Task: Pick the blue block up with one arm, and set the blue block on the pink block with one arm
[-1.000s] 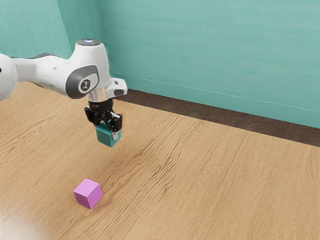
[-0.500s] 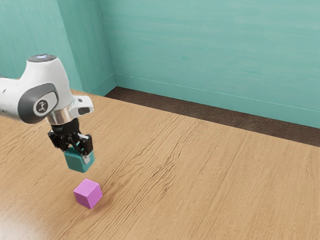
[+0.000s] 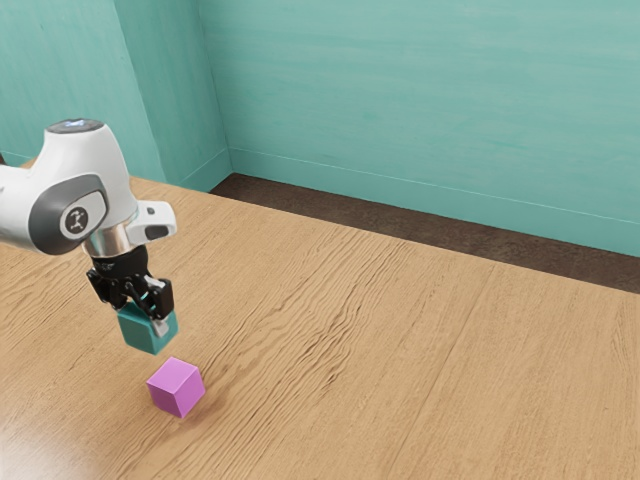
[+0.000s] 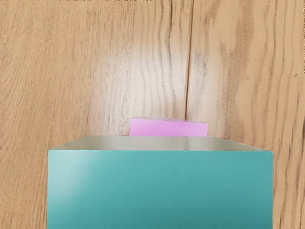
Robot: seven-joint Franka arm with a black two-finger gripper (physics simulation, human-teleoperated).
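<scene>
My black gripper [image 3: 143, 322] is shut on the blue-green block [image 3: 147, 333], holding it in the air above the wooden table. The pink block [image 3: 176, 386] lies on the table just below it and slightly toward the exterior view's right. In the wrist view the held blue block [image 4: 160, 188] looms close under the hand, and a strip of the pink block [image 4: 169, 128] peeks out just beyond its far edge; the remainder of the pink block is hidden behind it.
The wooden table [image 3: 400, 340] stretches widely toward the exterior view's right. Teal walls [image 3: 420, 100] stand behind it, with a dark floor strip [image 3: 450, 232] along the table's far edge.
My arm carried the blue block from the table's middle toward the exterior view's left and down, ending close above the pink block. The pink block has not moved.
</scene>
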